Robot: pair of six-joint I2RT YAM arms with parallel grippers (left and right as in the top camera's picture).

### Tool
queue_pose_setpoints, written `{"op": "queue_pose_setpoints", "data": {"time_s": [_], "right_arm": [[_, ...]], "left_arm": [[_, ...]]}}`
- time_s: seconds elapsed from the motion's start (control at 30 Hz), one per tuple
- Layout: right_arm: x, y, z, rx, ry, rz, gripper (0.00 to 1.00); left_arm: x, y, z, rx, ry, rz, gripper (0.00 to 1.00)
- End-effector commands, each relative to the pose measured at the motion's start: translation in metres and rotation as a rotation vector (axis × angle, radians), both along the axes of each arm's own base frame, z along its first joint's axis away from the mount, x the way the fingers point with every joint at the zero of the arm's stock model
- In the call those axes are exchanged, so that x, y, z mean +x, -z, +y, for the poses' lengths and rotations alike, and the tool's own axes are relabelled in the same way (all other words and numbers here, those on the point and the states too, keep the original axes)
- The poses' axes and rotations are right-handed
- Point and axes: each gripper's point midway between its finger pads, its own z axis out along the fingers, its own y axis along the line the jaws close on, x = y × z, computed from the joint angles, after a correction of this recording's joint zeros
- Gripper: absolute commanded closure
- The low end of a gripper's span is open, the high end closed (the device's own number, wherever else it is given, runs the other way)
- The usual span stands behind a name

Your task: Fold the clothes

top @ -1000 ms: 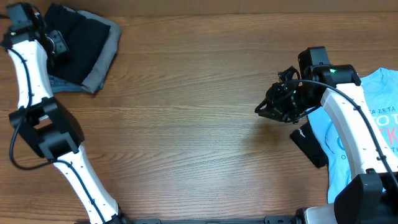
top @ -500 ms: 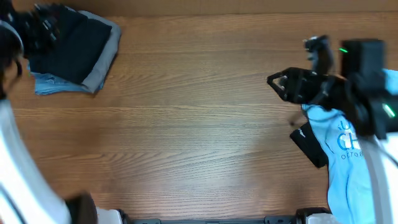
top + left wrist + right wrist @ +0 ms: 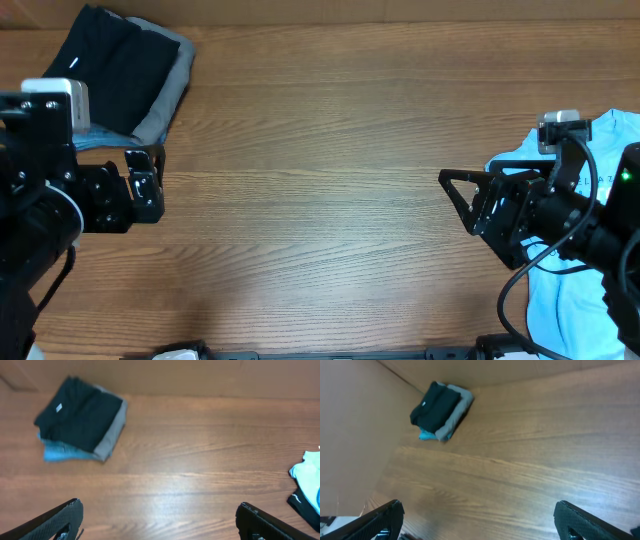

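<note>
The clothes lie in two places. A folded stack sits at the far left corner: a black T-shirt [image 3: 110, 62] [image 3: 80, 417] [image 3: 436, 405] with a small white tag on top, a grey piece [image 3: 168, 88] [image 3: 111, 436] under it and a blue piece [image 3: 59, 453] at the bottom. A light-blue printed tee [image 3: 600, 150] [image 3: 307, 471] lies at the right edge, partly hidden by the right arm. My left gripper [image 3: 155, 185] [image 3: 160, 521] hangs open over bare wood, below the stack. My right gripper [image 3: 470, 212] [image 3: 480, 521] is open too, just left of the light-blue tee, with nothing between its fingers.
The wooden table [image 3: 320, 170] stretches between the two arms. A dark piece [image 3: 306, 509] lies beside the light-blue tee at the right edge. A brown wall [image 3: 360, 415] runs behind the stack.
The left gripper has drawn away from the stack up and toward the near side. The right gripper has risen beside the light-blue tee. Both jaws have spread wide.
</note>
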Motion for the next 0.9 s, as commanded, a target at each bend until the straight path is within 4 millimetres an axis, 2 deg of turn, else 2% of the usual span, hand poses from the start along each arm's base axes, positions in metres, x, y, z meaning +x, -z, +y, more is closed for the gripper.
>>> {"op": "queue_pose_setpoints", "data": {"time_s": [0.0, 0.43, 0.5, 0.63, 0.73, 0.87], "right_arm": [[-0.003, 0.002, 0.0, -0.006, -0.001, 0.018, 0.0], [-0.007, 0.011, -0.001, -0.01, -0.001, 0.067, 0.0], [-0.014, 0.018, -0.001, -0.012, -0.001, 0.111, 0.0], [-0.011, 0.027, -0.014, -0.082, 0.058, 0.122, 0.0], [-0.005, 0.022, -0.015, -0.14, 0.011, 0.04, 0.0], [0.004, -0.008, -0.014, -0.249, -0.065, -0.253, 0.0]], "left_arm": [[-0.005, 0.008, 0.002, -0.027, -0.047, 0.029, 0.0], [0.01, 0.019, 0.008, -0.017, -0.066, 0.079, 0.0], [0.012, 0.021, 0.009, -0.017, -0.066, 0.086, 0.0], [0.017, 0.024, 0.009, -0.019, -0.066, 0.103, 0.0], [0.02, 0.026, 0.01, -0.02, -0.066, 0.113, 0.0], [0.024, 0.029, 0.01, -0.021, -0.066, 0.124, 0.0]]}}
